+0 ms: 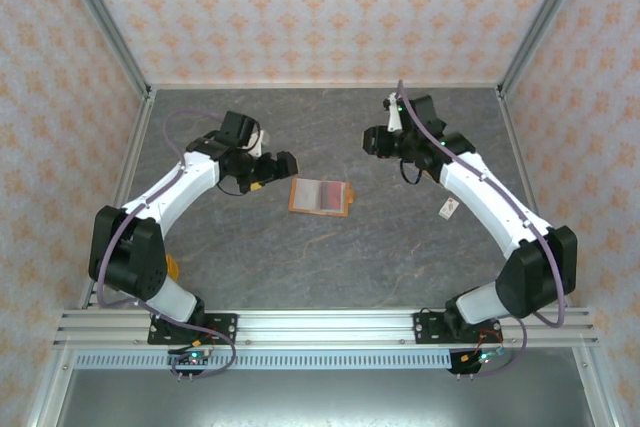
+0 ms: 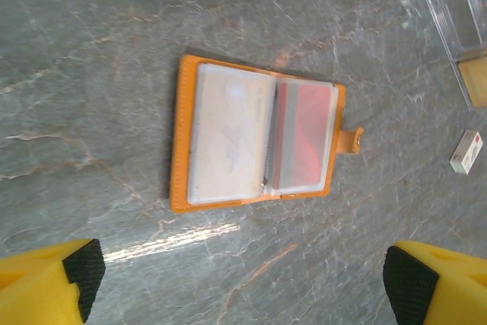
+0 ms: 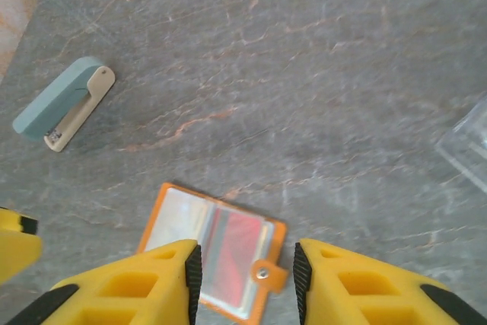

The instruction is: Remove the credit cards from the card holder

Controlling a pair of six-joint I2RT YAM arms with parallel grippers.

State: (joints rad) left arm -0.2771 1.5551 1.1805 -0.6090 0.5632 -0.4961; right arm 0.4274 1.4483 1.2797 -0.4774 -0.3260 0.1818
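card holder [image 2: 228, 138] open, credit card [image 2: 308, 131] hazy in pocket, tray [image 2: 450, 19] cropped

Card holder [image 1: 321, 196] lies on the table [image 1: 330, 272], a credit card [image 2: 308, 127] seemingly inside.

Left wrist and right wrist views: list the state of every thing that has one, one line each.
card holder: open, flat on the table.
credit card: inside its pocket, clasp side.
left gripper: open, empty.
right gripper: open, empty, behind and to the right of the card holder.
pale-blue stapler: closed, on the table.
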